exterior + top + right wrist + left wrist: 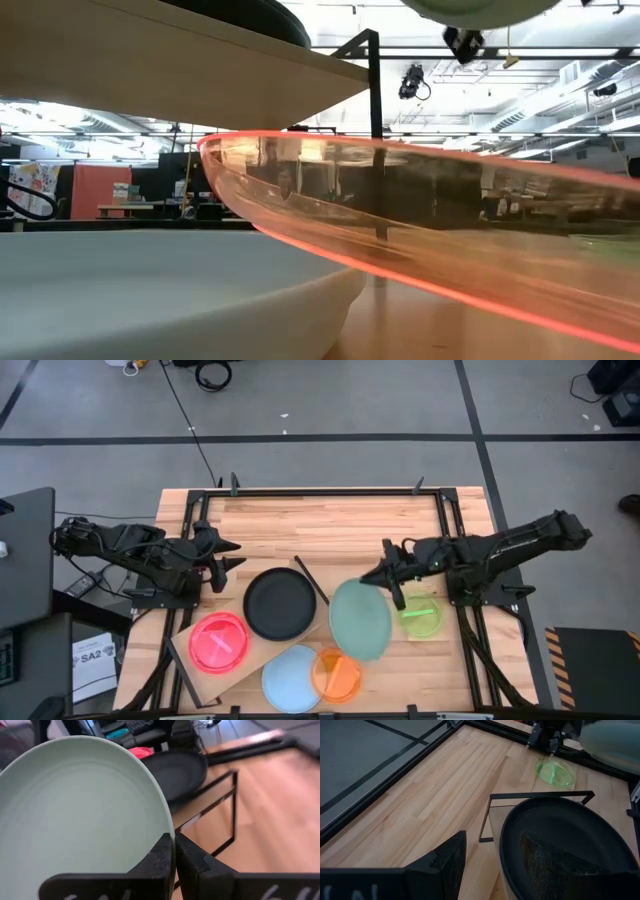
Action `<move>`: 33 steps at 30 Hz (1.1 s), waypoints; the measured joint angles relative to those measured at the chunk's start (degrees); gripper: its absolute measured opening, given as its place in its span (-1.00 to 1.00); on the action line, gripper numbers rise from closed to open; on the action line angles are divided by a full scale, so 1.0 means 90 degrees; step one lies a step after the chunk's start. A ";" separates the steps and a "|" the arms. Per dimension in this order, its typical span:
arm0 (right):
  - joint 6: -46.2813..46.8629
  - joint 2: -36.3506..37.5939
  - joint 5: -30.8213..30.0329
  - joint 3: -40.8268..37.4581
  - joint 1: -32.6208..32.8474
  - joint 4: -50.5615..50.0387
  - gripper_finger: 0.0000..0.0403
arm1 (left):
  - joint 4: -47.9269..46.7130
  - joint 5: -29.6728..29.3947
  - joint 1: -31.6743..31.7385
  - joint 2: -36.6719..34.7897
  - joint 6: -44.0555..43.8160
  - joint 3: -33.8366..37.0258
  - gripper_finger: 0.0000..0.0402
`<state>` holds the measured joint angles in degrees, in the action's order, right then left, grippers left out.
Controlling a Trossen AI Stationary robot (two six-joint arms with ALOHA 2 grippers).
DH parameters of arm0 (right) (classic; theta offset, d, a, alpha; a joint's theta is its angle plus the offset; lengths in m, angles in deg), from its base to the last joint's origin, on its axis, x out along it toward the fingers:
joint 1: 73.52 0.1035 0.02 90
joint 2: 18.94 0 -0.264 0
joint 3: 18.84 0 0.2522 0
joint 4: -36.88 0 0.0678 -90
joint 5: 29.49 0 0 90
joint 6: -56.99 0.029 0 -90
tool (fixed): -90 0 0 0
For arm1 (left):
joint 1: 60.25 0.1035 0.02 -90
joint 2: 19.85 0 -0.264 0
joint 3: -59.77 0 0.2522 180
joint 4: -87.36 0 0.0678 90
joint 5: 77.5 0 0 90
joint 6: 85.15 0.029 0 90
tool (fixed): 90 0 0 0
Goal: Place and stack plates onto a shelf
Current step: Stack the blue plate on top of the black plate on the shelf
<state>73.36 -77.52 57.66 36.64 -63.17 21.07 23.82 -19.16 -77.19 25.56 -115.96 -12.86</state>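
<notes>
My right gripper point(388, 578) is shut on a large mint-green plate point(360, 618), held above the table's middle right. A black plate point(282, 603) and a pink plate point(218, 641) lie on the shelf point(250, 656), a pale board with a black bar frame point(226, 807) at one end. A light-blue plate point(292, 678) and an orange plate point(336, 674) rest at the near edge. A small neon-green plate point(421, 615) lies flat under my right arm. My left gripper point(492, 845) hangs open beside the black plate's far-left rim, touching nothing. My right gripper pinches the mint-green plate's rim point(161, 834) between its two shut fingers, at the plate's far right edge. The fingers reach in from the table's right, slanting slightly down. The plate is lifted clear and tilted, spreading away from the fingers toward the near edge.
The low view looks between the orange plate point(420, 230) and the light-blue plate point(150, 290), with the shelf board's underside point(180, 60) overhead. Bare slatted tabletop point(330, 525) stretches along the far side. Black frame rails point(445, 510) border the table.
</notes>
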 joint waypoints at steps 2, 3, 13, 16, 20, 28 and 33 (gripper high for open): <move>-0.0328 -0.0162 -0.0002 0.0412 -0.0138 -0.0374 -0.90 | -0.0001 0.0000 0.0000 0.0002 0.0000 0.0000 -0.04; -0.0476 -0.0266 -0.0002 0.0633 -0.0214 -0.0559 -0.90 | -0.0002 0.0001 -0.0001 0.0000 0.0000 0.0000 -0.04; -0.1274 -0.1753 0.0153 0.2761 -0.0973 -0.0994 -0.90 | 0.0000 0.0000 -0.0002 0.0002 0.0000 0.0000 -0.04; -0.1274 -0.2298 0.0430 0.3362 -0.1204 -0.0978 -0.90 | -0.0002 0.0000 -0.0001 -0.0001 0.0002 0.0000 -0.04; -0.1273 -0.3030 0.0488 0.4059 -0.1405 -0.0987 -0.90 | -0.0002 0.0000 0.0001 0.0000 0.0003 0.0000 -0.04; -0.1272 -0.4250 0.0566 0.4850 -0.1511 -0.1088 -0.90 | -0.0004 0.0000 0.0001 -0.0001 0.0005 0.0000 -0.04; -0.1148 -0.4700 0.1025 0.4997 -0.1505 -0.1054 -0.90 | -0.0007 0.0000 0.0001 0.0002 0.0005 0.0000 -0.04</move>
<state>63.03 -119.82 66.88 81.61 -76.72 11.58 23.75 -19.16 -77.18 25.58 -115.91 -12.86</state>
